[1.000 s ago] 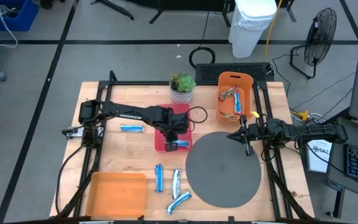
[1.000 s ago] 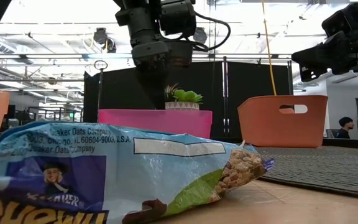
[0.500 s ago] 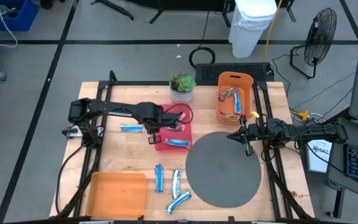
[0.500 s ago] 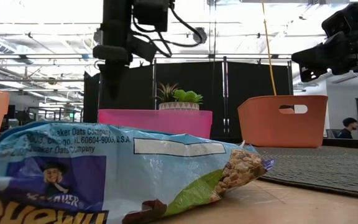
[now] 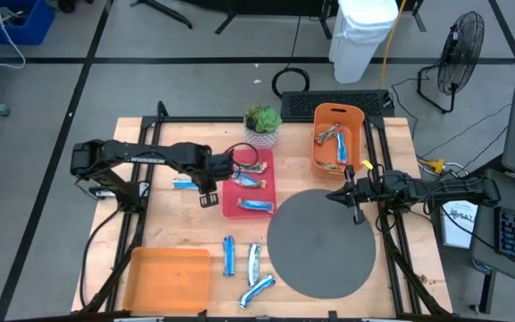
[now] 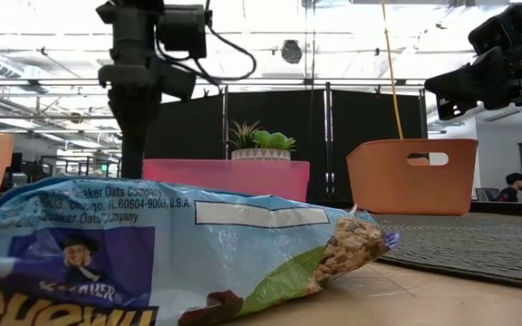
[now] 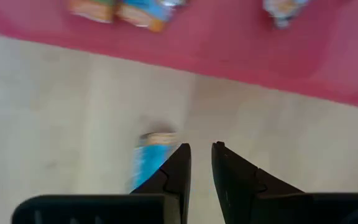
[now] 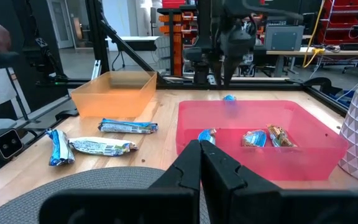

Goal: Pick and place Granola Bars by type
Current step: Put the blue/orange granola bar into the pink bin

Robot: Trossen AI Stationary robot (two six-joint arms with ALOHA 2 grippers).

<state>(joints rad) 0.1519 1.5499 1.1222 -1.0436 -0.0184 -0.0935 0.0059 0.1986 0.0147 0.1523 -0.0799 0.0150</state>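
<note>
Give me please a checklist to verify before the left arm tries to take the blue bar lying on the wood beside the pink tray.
1. Left gripper empty: ok, nothing between its fingers.
2. Gripper centred on the blue bar: not ok, the bar lies beside one finger.
3. Opening wide enough for the bar: probably not ok, the gap looks narrow.
4. Room in the pink tray: ok, bare floor shows beside its bars.
5. Right gripper out of the way: ok, shut, by the grey mat.

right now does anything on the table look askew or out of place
Mostly tidy, but near the front edge two granola bars lie crossed at angles, one overlapping the other, beside a straight blue one. Another blue bar lies alone left of the pink tray.
</note>
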